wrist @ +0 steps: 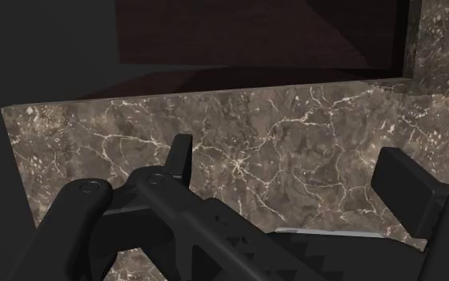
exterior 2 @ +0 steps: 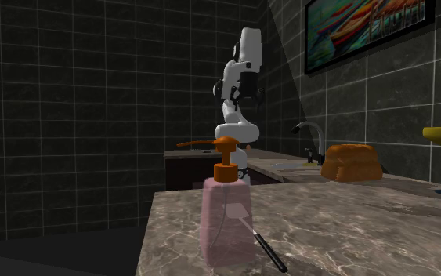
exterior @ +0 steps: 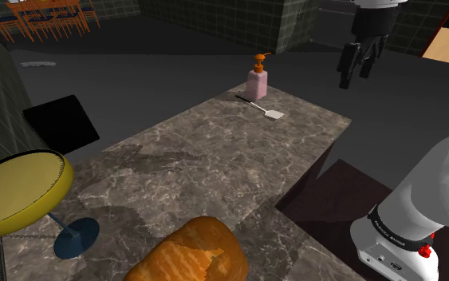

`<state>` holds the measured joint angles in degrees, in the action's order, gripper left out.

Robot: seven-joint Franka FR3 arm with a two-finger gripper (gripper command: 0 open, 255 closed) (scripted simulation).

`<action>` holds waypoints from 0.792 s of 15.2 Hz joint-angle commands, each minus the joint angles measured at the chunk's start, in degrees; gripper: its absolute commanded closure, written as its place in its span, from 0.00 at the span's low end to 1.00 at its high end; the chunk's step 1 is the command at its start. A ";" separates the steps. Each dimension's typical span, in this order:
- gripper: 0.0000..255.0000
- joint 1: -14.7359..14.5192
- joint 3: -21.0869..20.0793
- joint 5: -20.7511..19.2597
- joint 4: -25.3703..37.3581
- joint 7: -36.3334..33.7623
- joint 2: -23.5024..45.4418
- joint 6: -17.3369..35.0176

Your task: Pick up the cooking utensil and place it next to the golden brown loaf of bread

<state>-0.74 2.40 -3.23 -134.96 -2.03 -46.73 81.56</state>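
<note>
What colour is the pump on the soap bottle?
Orange pump on a pink bottle; clearest in the second exterior view.

Shoulder view: the bread loaf (exterior: 194, 249) is cut by the frame edge at 6 o'clock. The yellow glass (exterior: 15, 190) is cut at 8 o'clock. The arm (exterior: 378, 14) above the claw (exterior: 356, 78) exits between 1 and 2 o'clock.

Second exterior view: the spatula (exterior 2: 267, 250) blade lies behind the translucent pink soap bottle (exterior 2: 220, 235) and reads only faintly through it.

Wrist view: a pale strip (wrist: 334, 232) beside one finger is partly covered; identity undeterminable.
</note>
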 commanded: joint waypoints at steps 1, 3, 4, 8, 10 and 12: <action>0.00 0.00 0.00 0.00 0.00 0.00 0.00 0.00; 0.00 0.05 0.98 -0.61 -0.94 1.01 2.55 4.09; 0.00 0.06 1.47 -0.88 -1.29 1.50 3.94 6.12; 0.00 0.10 3.37 -1.70 -1.83 3.49 10.16 14.08; 0.00 0.05 4.31 -1.93 -1.59 4.50 13.63 17.91; 0.00 -0.02 5.22 -2.02 -1.02 5.53 17.30 21.60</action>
<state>-0.70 7.20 -5.22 -136.05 3.04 -31.33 100.91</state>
